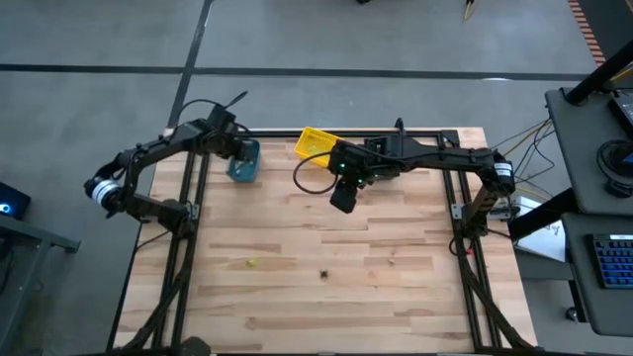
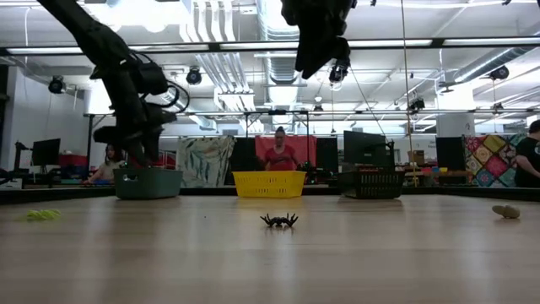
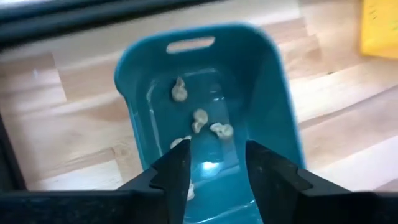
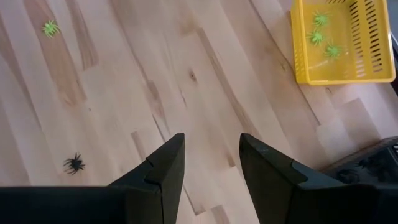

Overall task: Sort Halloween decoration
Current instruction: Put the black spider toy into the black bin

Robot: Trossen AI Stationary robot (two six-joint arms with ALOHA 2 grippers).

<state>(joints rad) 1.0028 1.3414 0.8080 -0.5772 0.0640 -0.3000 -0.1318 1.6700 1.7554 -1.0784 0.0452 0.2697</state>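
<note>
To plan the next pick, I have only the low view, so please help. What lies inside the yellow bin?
Observer: The yellow bin holds three green spiders; the right wrist view shows them.
Operator: And what is inside the teal bin?
Observer: The teal bin holds several pale pieces.
Operator: Does the left gripper carry anything?
Observer: No. The left gripper hangs open and empty over the teal bin.
</note>
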